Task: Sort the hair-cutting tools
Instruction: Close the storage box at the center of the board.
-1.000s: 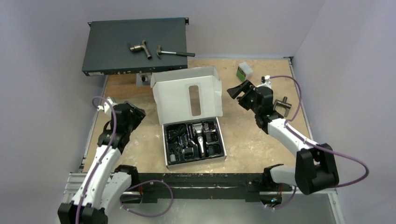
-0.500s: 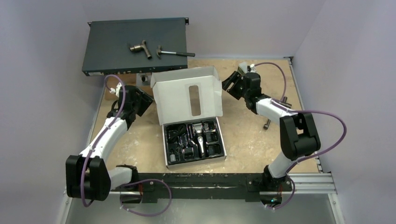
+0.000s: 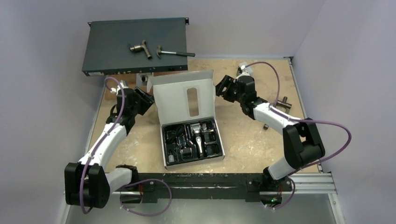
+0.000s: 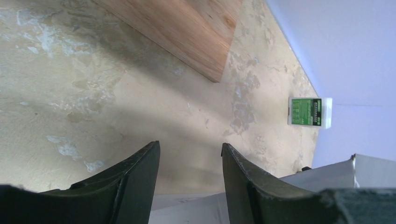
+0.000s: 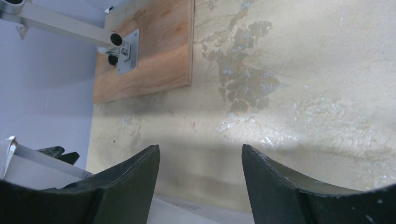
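Table (image 3: 252,140): we find a mottled tan top, with both arms reaching out over it from the near edge.
Box (image 3: 194,160): a white card tray sits at the centre of the table, nearest the arm bases, with its top open.
Clipper (image 3: 199,140): it lies lengthwise in the tray, right of middle. It is largely silver, with some black, its head toward the far end.
Combs (image 3: 180,140): small black pieces fill the tray on both sides of the clipper. We cannot count them.
Lid (image 3: 175,100): it stands up from the tray's far edge, white, with a tall slot window and a folded flap on each side.
Left gripper (image 3: 145,99): it is just beside the lid's left flap, pointing toward it. The jaws stand apart with nothing between them. In the wrist view bare table shows in the gap, and a white card edge lies low by the fingers (image 4: 135,177). We cannot tell whether they touch it.
Right gripper (image 3: 220,87): it is just beside the lid's right flap. The jaws are parted and empty, with bare table in the gap.
T-handle (image 3: 283,103): dark, it lies on the table right of the right arm, well apart from the box.
Packet (image 4: 310,112): small, white and green, at the far edge by the wall.
Board (image 4: 187,32): wooden, at the far left of the table.
Case (image 3: 112,46): a dark flat unit at the far left.
Fitting (image 3: 140,48): grey, on the case top.
Hammer (image 3: 175,53): grey, just right of the fitting.
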